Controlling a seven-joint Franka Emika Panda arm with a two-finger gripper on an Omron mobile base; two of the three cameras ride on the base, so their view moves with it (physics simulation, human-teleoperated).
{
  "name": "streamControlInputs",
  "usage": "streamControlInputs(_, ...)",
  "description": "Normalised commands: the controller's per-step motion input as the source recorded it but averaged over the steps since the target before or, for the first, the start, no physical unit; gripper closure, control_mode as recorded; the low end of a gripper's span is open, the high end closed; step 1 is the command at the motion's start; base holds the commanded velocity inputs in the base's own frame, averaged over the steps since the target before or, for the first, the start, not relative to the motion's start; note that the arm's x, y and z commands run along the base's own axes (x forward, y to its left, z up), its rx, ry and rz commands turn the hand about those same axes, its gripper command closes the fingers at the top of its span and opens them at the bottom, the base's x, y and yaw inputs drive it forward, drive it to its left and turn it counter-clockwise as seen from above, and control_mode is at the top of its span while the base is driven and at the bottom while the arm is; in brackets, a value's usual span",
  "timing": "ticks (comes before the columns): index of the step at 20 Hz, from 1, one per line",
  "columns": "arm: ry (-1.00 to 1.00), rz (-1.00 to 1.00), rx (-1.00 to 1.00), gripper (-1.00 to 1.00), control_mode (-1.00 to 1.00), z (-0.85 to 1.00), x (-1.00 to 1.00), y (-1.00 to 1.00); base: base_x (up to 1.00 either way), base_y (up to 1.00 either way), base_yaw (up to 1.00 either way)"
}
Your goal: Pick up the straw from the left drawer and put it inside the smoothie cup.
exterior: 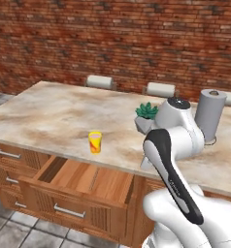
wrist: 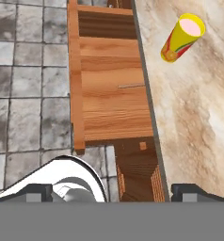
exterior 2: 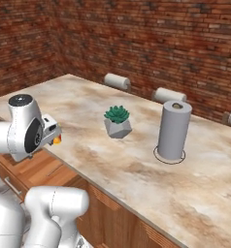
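Left base view: marble-look worktop point(exterior: 49, 111), beige w/ brown veining, brick wall behind. Smoothie cup point(exterior: 95, 142), small yellow tapered w/ orange-red blotches, stands upright near the worktop's front edge. Just below it the left drawer point(exterior: 74, 191) is pulled out, light-brown wood, slatted front, silver bar handle; a thin line on its floor may be the straw, too faint to be sure. Potted plant point(exterior: 146, 116), green succulent in a faceted grey pot, sits mid-worktop, partly behind the white arm. Grey paper-towel roll point(exterior: 209, 115), tall cylinder, stands toward the right end.

Right base view: plant point(exterior 2: 117, 121) and roll point(exterior 2: 174, 130) stand apart on the worktop; the roll sits on a ring base. Arm's wrist covers most of the cup point(exterior 2: 57, 140) at the front edge.

Hand view: straw point(wrist: 131, 86), thin grey stick, lies flat on the drawer floor point(wrist: 109, 108), one end near the worktop-side wall. Cup point(wrist: 182, 37) on the marble, pink top showing. Gripper point(wrist: 111, 192) high over the drawer's end, fingertips point(wrist: 191, 192) set wide apart, nothing between them. Grey floor tiles point(wrist: 29, 70) beyond the drawer.
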Motion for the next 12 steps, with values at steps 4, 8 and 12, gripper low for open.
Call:
streamControlInputs(4, 0.0, 0.0, 0.0, -1.0, 1.0, 0.0, 0.0, 0.0, 0.0, -0.05, 0.07)
streamControlInputs(8, 0.0, 0.0, 0.0, -1.0, -1.0, 0.0, 0.0, 0.0, 0.0, 0.0, 0.0)
streamControlInputs(12, 0.0, 0.0, 0.0, -1.0, -1.0, 0.0, 0.0, 0.0, 0.0, 0.0, 0.0)
